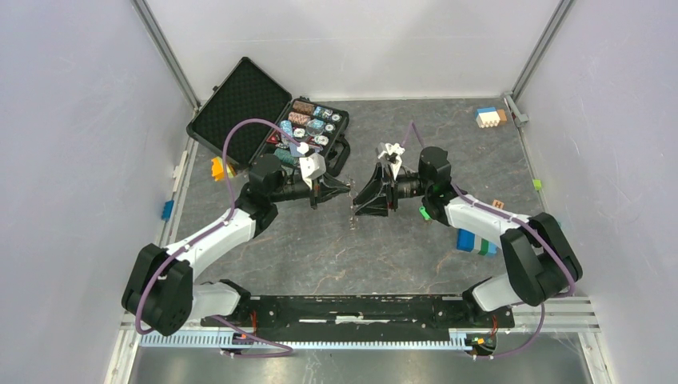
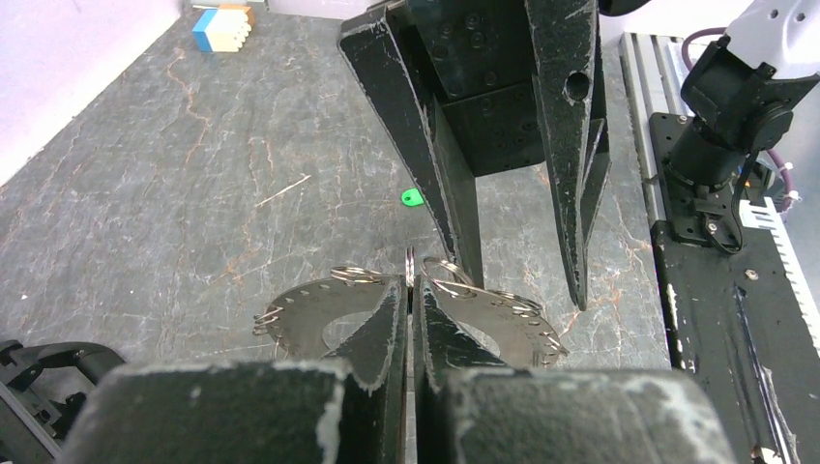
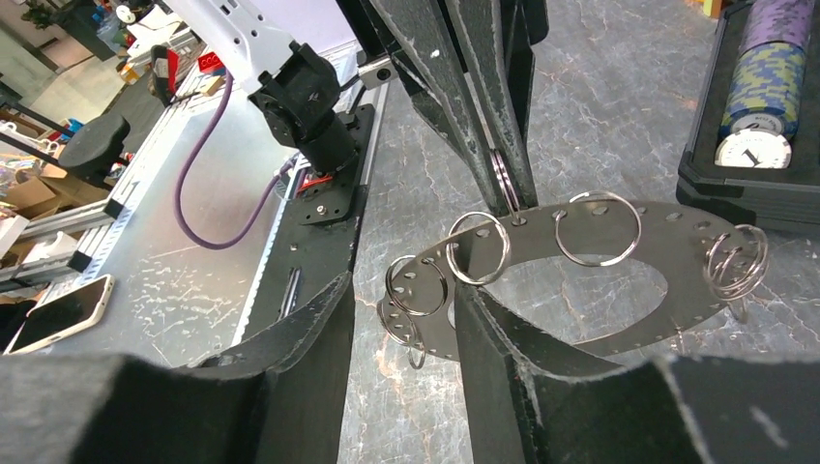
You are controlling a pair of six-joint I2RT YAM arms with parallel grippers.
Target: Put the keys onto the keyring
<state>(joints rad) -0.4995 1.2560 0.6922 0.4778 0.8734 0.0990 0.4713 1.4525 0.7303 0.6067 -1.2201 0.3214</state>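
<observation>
The keyring point(image 3: 619, 242) is a flat grey metal ring plate with holes along its rim and several small split rings hanging from it. My left gripper point(image 2: 410, 282) is shut on one upright split ring at the plate's top edge and holds the plate above the table point(image 1: 352, 218). My right gripper point(image 3: 401, 290) is open, and the plate's end with small rings shows between its fingers. In the top view the two grippers point(image 1: 344, 190) point(image 1: 357, 204) meet tip to tip at mid-table. One tiny green-headed key point(image 2: 413, 197) lies loose on the table beyond the right gripper. I see no grey keys.
An open black case point(image 1: 240, 104) with poker chips point(image 1: 312, 124) stands at the back left. Coloured blocks lie at the back right point(image 1: 488, 117), by the right arm point(image 1: 476, 242) and at the left edge point(image 1: 217, 169). White walls close in the table.
</observation>
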